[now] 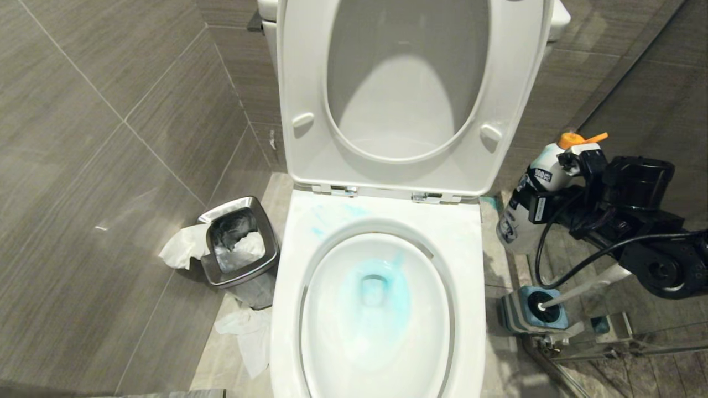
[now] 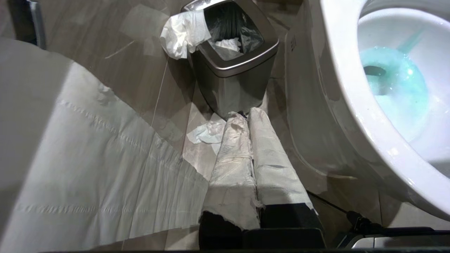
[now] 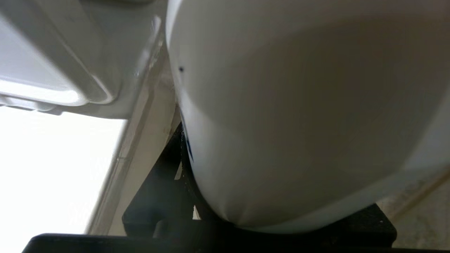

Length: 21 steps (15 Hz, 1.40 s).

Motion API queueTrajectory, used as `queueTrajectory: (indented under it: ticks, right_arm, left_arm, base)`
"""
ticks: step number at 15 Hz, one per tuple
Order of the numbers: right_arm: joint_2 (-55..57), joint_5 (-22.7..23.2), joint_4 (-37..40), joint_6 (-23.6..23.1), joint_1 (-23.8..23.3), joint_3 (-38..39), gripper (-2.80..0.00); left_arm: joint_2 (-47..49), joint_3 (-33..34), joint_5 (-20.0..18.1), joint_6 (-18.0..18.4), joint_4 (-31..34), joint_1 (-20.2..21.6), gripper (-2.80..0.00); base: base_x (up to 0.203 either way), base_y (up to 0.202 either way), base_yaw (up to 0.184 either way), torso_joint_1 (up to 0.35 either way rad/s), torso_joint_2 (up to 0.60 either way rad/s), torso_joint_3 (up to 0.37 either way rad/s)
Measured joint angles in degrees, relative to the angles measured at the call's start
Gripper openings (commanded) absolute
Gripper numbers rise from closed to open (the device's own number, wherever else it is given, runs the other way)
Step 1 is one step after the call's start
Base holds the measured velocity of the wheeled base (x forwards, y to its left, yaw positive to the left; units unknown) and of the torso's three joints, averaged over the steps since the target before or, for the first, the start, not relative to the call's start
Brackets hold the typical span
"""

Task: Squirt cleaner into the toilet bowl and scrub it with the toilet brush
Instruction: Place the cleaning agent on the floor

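The white toilet bowl (image 1: 470, 249) stands with seat and lid (image 1: 409, 88) raised. Turquoise cleaner (image 1: 381, 282) tints the water and streaks the basin, with a faint smear on the back rim; the left wrist view shows the cleaner (image 2: 397, 84) too. My right gripper (image 1: 553, 188) is shut on a white cleaner bottle (image 1: 531, 193) with an orange cap, held upright right of the bowl. That bottle (image 3: 299, 123) fills the right wrist view. The toilet brush (image 1: 586, 287) leans in its blue-grey base (image 1: 560, 321) on the floor below. My left gripper (image 2: 242, 114), its fingers wrapped in white paper, is shut low beside the bowl (image 2: 341, 70).
A steel waste bin (image 1: 240, 249) with tissue hanging over its edge stands left of the toilet. Crumpled tissue (image 1: 249, 331) lies on the floor by it. A glass partition (image 1: 652, 83) with a metal foot closes the right side. A sheet of toilet paper (image 2: 88, 175) hangs close to the left wrist.
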Motion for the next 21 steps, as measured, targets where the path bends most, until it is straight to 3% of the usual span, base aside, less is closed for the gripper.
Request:
queueTrajectory:
  ticks: [9, 14, 17, 21]
  right_arm:
    - [6.6, 0.1, -0.7, 0.9, 1.0, -6.2, -2.8]
    - [14.1, -0.5, -10.4, 0.1, 1.3, -11.5, -2.8]
    - [17.7, -3.5, -14.5, -0.6, 1.3, -14.5, -2.8]
    - [21.0, -3.6, -14.8, -0.7, 1.3, -18.0, -2.8]
  left_arm:
    - [0.0, 0.0, 0.0, 0.0, 0.0, 0.0, -2.8]
    - [0.0, 0.0, 0.0, 0.0, 0.0, 0.0, -2.8]
    - [0.0, 0.0, 0.0, 0.1, 0.0, 0.0, -2.8]
    - [0.0, 0.0, 0.1, 0.1, 0.0, 0.0, -2.8]
  base:
    - [0.0, 0.0, 0.0, 0.003, 0.0, -0.198]
    - [0.0, 0.0, 0.0, 0.001, 0.0, -0.196]
    - [0.0, 0.0, 0.0, 0.002, 0.0, -0.199]
    - [0.0, 0.0, 0.0, 0.001, 0.0, -0.198]
